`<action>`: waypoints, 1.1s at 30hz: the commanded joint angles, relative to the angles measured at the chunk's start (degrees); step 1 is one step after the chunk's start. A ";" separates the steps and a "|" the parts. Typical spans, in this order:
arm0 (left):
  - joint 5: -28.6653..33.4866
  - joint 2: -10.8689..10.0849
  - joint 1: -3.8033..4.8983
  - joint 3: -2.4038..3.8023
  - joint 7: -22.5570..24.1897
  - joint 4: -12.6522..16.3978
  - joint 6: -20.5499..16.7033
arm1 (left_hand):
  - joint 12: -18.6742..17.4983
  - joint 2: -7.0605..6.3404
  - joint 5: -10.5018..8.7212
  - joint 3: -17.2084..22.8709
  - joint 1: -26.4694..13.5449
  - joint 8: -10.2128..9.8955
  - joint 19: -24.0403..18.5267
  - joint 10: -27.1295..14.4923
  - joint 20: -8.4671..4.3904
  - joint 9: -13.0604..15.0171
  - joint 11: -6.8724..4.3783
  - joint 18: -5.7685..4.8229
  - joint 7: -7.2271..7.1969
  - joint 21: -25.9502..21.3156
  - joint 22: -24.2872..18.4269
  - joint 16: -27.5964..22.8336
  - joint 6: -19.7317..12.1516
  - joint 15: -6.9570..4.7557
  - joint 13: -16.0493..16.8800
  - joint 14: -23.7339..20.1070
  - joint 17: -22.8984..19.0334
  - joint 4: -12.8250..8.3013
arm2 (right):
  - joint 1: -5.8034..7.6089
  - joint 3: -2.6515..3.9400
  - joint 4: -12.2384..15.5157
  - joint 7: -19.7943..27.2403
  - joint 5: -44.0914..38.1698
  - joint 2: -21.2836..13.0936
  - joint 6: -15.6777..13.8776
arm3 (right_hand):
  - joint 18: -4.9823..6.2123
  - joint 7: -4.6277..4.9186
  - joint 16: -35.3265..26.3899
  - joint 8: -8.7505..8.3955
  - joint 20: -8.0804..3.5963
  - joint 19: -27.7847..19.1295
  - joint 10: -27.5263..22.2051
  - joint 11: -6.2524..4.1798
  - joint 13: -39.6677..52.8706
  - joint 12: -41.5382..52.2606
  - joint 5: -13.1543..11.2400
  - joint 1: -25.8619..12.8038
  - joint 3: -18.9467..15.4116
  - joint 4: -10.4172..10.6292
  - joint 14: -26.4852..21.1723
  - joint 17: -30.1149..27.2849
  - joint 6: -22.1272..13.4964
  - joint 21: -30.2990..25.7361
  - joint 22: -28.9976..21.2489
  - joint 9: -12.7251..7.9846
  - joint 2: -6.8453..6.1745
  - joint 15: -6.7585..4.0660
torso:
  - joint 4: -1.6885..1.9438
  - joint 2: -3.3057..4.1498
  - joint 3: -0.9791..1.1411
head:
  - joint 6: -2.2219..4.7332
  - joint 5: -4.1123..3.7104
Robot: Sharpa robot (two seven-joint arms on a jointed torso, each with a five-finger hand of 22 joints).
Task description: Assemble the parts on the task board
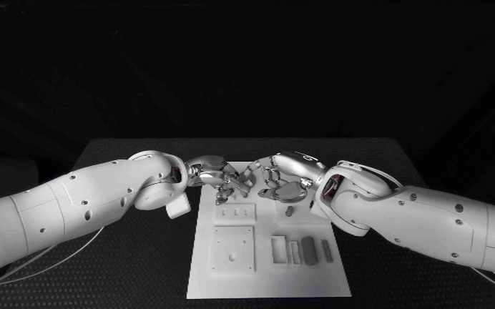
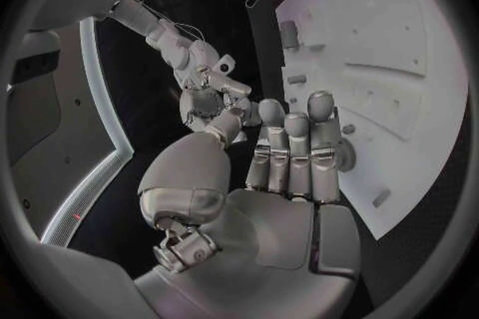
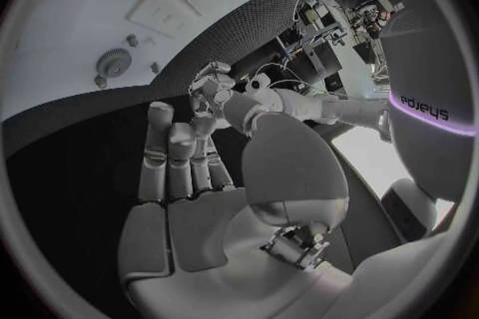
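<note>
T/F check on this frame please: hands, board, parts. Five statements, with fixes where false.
1. The task board is a white plate lying on the black table. True.
2. The left hand and right hand are far apart, at opposite table edges. False: they meet close together over the board's far end.
3. Several grey parts lie in a row on the board's near right area. True.
4. The right hand rests on the near edge of the board. False: it is at the far end.
5. In the right wrist view, a small gear lies on the board. True.
</note>
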 commanded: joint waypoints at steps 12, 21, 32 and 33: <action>2.69 0.12 0.05 0.03 0.82 -0.39 0.36 | -0.09 2.73 0.20 -0.50 1.55 0.15 -0.16 -0.17 -0.77 0.12 0.40 1.89 0.64 -0.39 0.88 0.35 0.53 0.01 -0.14 -0.60 -0.14 0.02 | -0.07 -0.10 -0.04 0.61 -1.84 -0.03 2.21 | -0.14 2.37 0.36 2.74 0.08 -0.37 -0.17 0.94 -0.03 0.52 0.14 -0.09 -0.39 0.00 0.04 0.04 6.52 0.22 1.01 0.56 0.81 1.05 | -0.03 -0.02 0.03 | -0.23 0.12; 4.53 0.06 0.05 0.03 0.84 -0.95 -0.52 | -0.12 2.82 0.20 -0.60 1.48 0.13 -0.20 -0.21 -0.75 0.13 0.42 1.89 0.66 -0.44 0.86 0.34 0.53 0.03 -0.19 -0.63 -0.19 0.01 | -0.11 -0.20 -0.08 0.66 -1.92 -0.02 2.57 | -0.14 2.80 0.38 3.37 0.14 -0.42 -0.21 1.34 -0.05 0.61 0.14 -0.38 -0.41 0.03 0.05 0.04 7.95 0.24 1.01 0.67 0.90 1.44 | -0.02 -0.05 0.05 | -0.30 0.16; 5.92 0.03 0.05 0.03 0.41 -1.13 -0.46 | -0.38 3.56 0.20 -0.98 1.06 -0.01 -0.37 -0.42 -0.64 0.14 0.50 1.89 0.74 -0.69 0.79 0.16 0.44 0.13 -0.44 -0.80 -0.48 0.07 | -0.17 -0.22 -0.05 0.54 -1.91 -0.16 2.58 | -0.14 2.95 0.39 3.52 0.16 -0.42 -0.21 1.47 -0.06 0.64 0.15 -0.48 -0.41 0.03 0.06 0.04 8.37 0.25 1.00 0.68 0.93 1.55 | -0.01 -0.03 0.04 | -0.22 0.11; 5.92 0.06 0.05 0.03 0.35 -1.13 -0.36 | -0.40 3.66 0.20 -1.01 1.03 -0.03 -0.39 -0.43 -0.63 0.14 0.50 1.89 0.74 -0.71 0.79 0.15 0.43 0.14 -0.47 -0.82 -0.50 0.05 | -0.17 -0.22 -0.05 0.55 -1.91 -0.15 2.23 | -0.14 2.95 0.39 3.52 0.16 -0.42 -0.21 1.48 -0.06 0.65 0.15 -0.48 -0.41 0.03 0.06 0.04 8.37 0.25 1.00 0.67 0.93 1.55 | -0.02 -0.03 0.05 | -0.21 0.12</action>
